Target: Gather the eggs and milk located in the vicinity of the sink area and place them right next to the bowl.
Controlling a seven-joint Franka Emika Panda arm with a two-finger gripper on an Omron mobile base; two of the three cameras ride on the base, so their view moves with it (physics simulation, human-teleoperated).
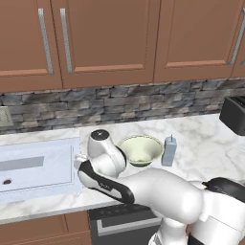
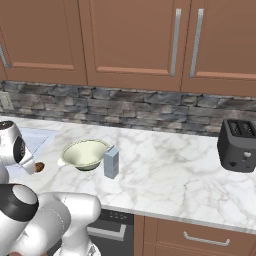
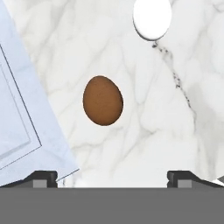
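The speckled brown egg [image 3: 103, 100] lies on the marble counter in the middle of the hand view, with the plain white egg [image 3: 152, 18] farther off at the top. My gripper [image 3: 113, 178] is open above the counter. Its fingertips [image 3: 43, 177] stand wide apart, short of the brown egg and holding nothing. From the right base, the brown egg [image 2: 39, 166] sits just left of the cream-green bowl [image 2: 85, 153], and the white egg [image 2: 61, 162] rests against the bowl's left side. The grey-blue milk carton [image 2: 111, 162] stands upright right beside the bowl. The pale sink [image 1: 38, 167] lies to the left.
A black toaster [image 2: 237, 145] stands at the far right of the counter. The sink's raised edge [image 3: 26, 122] runs close to the left of the brown egg. My own arm covers the counter in front of the bowl [image 1: 140, 149] in the left base view.
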